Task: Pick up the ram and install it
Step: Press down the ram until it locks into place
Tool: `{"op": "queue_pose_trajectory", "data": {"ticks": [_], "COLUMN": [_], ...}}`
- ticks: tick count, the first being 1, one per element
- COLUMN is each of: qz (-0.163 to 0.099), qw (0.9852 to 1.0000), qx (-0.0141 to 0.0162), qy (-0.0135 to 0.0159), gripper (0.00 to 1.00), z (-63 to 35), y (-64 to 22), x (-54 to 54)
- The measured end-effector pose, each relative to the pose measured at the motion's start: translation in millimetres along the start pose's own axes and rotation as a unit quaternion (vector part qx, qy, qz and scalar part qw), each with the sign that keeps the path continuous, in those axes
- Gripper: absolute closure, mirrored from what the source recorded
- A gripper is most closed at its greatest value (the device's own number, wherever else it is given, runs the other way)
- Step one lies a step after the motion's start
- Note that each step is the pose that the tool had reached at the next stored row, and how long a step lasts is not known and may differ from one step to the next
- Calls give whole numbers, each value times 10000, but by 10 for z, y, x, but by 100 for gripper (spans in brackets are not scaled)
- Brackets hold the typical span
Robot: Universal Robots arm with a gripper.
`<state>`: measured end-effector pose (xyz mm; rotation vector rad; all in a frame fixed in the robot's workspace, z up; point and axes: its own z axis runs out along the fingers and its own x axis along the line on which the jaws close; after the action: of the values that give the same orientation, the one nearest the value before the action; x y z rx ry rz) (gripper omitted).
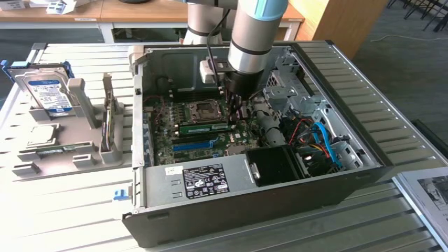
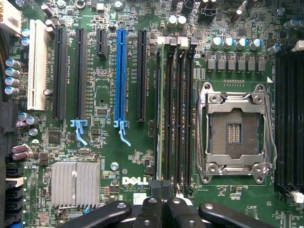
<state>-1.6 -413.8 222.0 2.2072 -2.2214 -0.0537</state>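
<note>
The ram point(image 1: 206, 127) is a thin green stick standing in a memory slot on the motherboard, beside the empty processor socket point(image 1: 205, 109). In the wrist view the ram point(image 2: 160, 118) appears edge-on, running the length of its slot among the black slots. My gripper point(image 1: 235, 116) reaches down into the open computer case point(image 1: 364, 157) at the ram's end toward the exterior view's right. Its black fingers point(image 2: 151, 209) are shut together over that end of the ram. I cannot tell whether the tips touch the stick.
A grey holder point(image 1: 70, 157) stands outside the case on the exterior view's left, carrying a silver hard drive point(image 1: 49, 94) and a square processor chip point(image 1: 42, 135). Inside the case are a silver-grey power supply point(image 1: 276, 165), coloured cables point(image 1: 318, 139) and the drive cage point(image 1: 290, 86).
</note>
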Motion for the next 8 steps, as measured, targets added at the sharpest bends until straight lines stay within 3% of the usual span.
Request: {"op": "queue_pose_trajectory", "data": {"ticks": [8], "qz": [1], "qw": [10000], "qx": [-2], "qy": [-2], "gripper": [90], "z": [-62], "y": [3], "x": [-2]}}
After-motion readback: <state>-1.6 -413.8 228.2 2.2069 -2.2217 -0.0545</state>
